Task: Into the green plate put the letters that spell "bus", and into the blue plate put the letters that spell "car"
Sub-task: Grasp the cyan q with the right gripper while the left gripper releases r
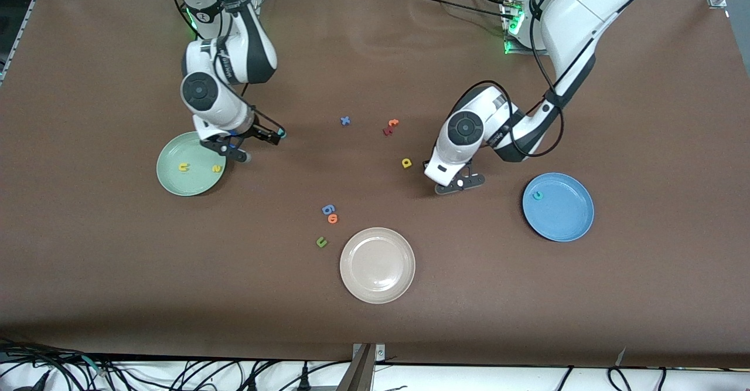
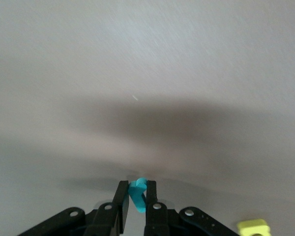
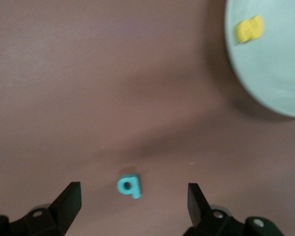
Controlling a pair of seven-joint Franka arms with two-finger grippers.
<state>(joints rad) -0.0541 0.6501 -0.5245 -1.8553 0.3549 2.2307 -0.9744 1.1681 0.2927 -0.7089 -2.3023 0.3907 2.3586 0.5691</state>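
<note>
Two yellow letters, the "u" (image 1: 184,167) and the "s" (image 1: 216,168), are lying in the green plate (image 1: 170,177) toward the right arm's end of the tabletop (image 1: 375,332). The right hand (image 1: 259,145) is hanging spread wide just beside that plate, over the teal "b" (image 3: 129,185), which is lying between its fingers. The left hand (image 2: 136,201) is pinching the thin teal "r" (image 2: 138,192), low near the yellow "a" (image 1: 406,163). The teal "c" (image 1: 537,194) is sitting in the blue plate (image 1: 565,227).
</note>
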